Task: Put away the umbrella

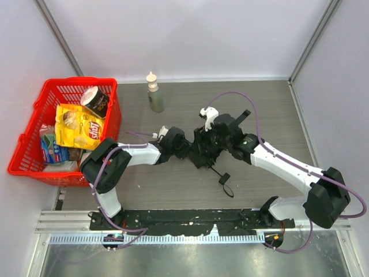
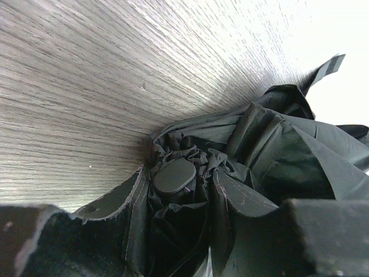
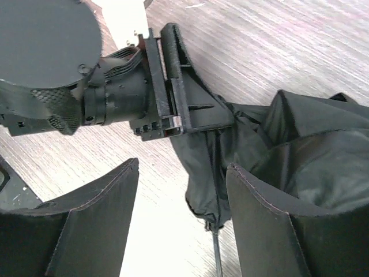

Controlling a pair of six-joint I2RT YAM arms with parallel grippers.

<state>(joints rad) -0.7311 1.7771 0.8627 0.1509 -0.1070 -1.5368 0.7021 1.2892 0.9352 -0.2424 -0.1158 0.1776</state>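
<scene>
The umbrella [image 1: 203, 151] lies as a crumpled black bundle in the middle of the table, its small handle [image 1: 224, 179] and loop trailing toward the near edge. My left gripper [image 1: 183, 145] comes in from the left and is shut on the bunched fabric around the flat end cap [image 2: 173, 176]; its fingers [image 2: 124, 199] press the folds from both sides. My right gripper [image 1: 214, 138] hovers over the bundle's right side, open. In the right wrist view a fold of the umbrella [image 3: 300, 150] and the thin shaft [image 3: 218, 254] hang between the spread fingers [image 3: 253, 196], close to the right one.
A red basket [image 1: 26, 156] holding snack bags and a can stands at the far left. A pale bottle [image 1: 154, 92] stands at the back, behind the umbrella. Walls close the table at the back and sides. The left gripper's body [image 3: 144, 98] fills the right wrist view's upper left.
</scene>
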